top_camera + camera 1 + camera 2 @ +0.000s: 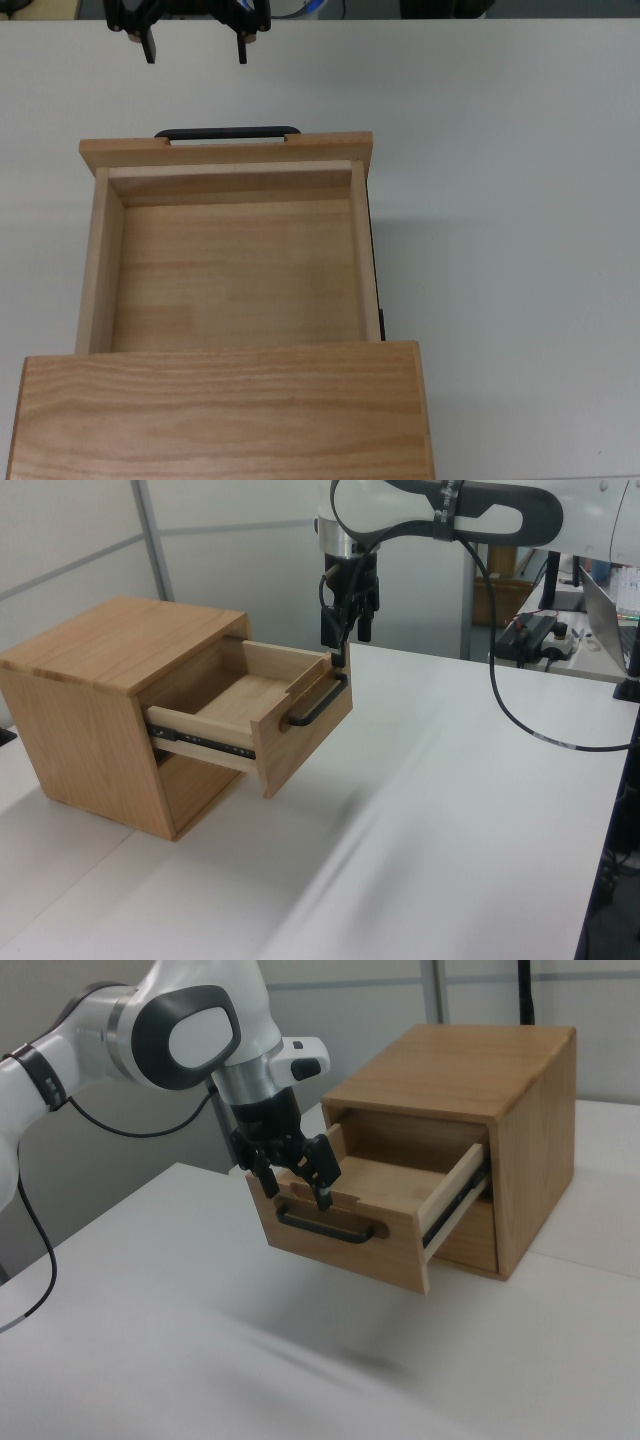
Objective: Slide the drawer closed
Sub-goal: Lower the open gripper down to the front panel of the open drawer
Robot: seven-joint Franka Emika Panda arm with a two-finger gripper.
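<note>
Wooden drawer (230,260) is sticking well out of the cabinet (220,410); the claw (195,45), fingers apart, is hovering beyond the handle (228,132). Pushing off-centre is risking skewing and jamming the rails.

Top view straight down; left, right views oblique, opposite sides; all share drawer (230,250).

- Drawer (232,262): light wood, matt, fine straight grain on floor and walls; front panel of the same wood.
- Handle (330,1228): thin black bar, matt.
- Cabinet (90,705): wood, bolder grain on top, smooth, low sheen.
- Slide rail (200,741): dark metal.
- Table (510,220): off-white, smooth, matt.
- Gripper (194,47): black, matt fingers.
- Arm (185,1035): glossy white shells, dark grey joint covers.
- Cable (520,715): black, smooth sheath.
</note>
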